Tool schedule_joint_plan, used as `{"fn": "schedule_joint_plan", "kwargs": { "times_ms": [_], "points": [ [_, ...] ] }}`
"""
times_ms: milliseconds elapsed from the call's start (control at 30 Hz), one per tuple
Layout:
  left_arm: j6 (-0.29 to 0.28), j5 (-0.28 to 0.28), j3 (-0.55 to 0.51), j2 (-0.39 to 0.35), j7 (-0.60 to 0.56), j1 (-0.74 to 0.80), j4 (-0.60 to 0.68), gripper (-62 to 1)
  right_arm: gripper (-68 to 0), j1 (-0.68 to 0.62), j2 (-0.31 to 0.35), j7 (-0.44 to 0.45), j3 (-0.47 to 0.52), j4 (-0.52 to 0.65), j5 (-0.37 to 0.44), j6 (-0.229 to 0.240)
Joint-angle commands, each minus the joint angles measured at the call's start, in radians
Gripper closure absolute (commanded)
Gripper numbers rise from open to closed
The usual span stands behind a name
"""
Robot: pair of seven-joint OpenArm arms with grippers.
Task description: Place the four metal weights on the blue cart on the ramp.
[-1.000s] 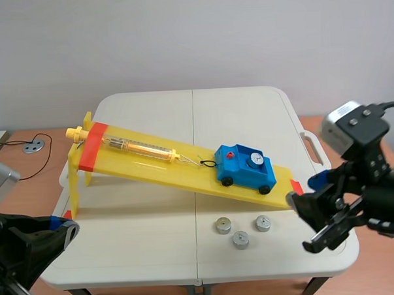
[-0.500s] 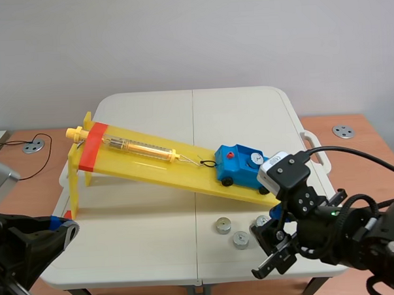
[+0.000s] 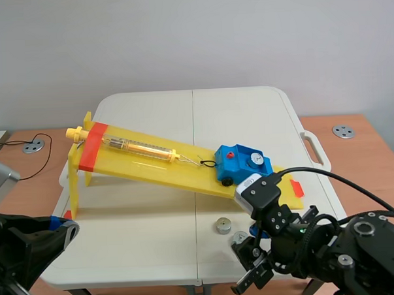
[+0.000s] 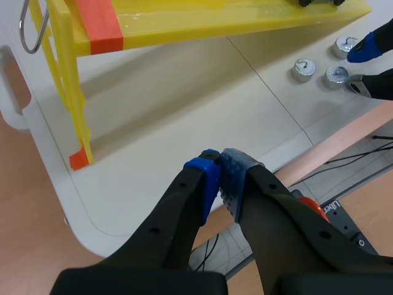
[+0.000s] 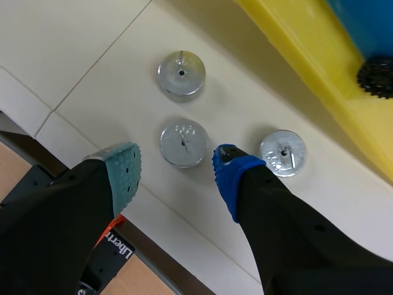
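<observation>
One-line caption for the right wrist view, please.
Open right gripper hovers over the middle round silver metal weight of three, beside the yellow plastic ramp.

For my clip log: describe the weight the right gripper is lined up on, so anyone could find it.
Beside the low end of the yellow ramp, three metal weights lie on the white table. The target weight sits between the right gripper's open pads; one neighbour lies farther ahead, the other outside the blue pad.

cart (image 3: 245,166) on ramp (image 3: 145,164) low end | no weight on it | three weights (image 5: 183,142) on table (image 3: 154,221) before ramp
</observation>
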Motion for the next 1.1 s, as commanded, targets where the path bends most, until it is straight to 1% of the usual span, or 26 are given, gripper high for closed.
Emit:
{"fn": "schedule_joint_plan", "kwargs": {
  "times_ms": [0,133,233,400,500,733,867,1067],
  "points": [
    [-0.025,-0.051,-0.013,0.011,-0.096,-0.017,0.067,-3.6,-27.8,0.089,-0.010,0.143,0.008,0.063,0.015,-0.042],
    [-0.025,-0.051,-0.013,0.011,-0.096,-0.017,0.067,-3.6,-27.8,0.103,-0.017,0.159,-0.012,0.050,0.002,-0.046],
    [-0.025,-0.051,-0.013,0.011,-0.096,-0.017,0.067,-3.6,-27.8,0.104,-0.027,0.161,-0.014,0.050,-0.009,-0.060],
    [-0.025,-0.051,-0.013,0.011,-0.096,-0.017,0.067,-3.6,-27.8,0.104,-0.033,0.160,-0.020,0.041,-0.009,-0.062],
    [-0.025,-0.051,-0.013,0.011,-0.096,-0.017,0.067,-3.6,-25.8,0.118,-0.034,0.168,-0.034,0.013,-0.009,-0.064],
    [-0.025,-0.051,-0.013,0.014,-0.096,-0.017,0.067,-3.6,-25.4,0.145,-0.044,0.167,-0.060,-0.050,-0.013,-0.065],
    [-0.025,-0.051,-0.013,0.035,-0.096,-0.017,0.067,-3.6,-19.9,0.145,-0.044,0.160,-0.060,-0.064,-0.014,-0.070],
    [-0.025,-0.051,-0.013,0.050,-0.095,-0.017,0.067,-3.6,-11.4,0.144,-0.038,0.111,-0.060,-0.066,-0.014,-0.108]
  ]
}}
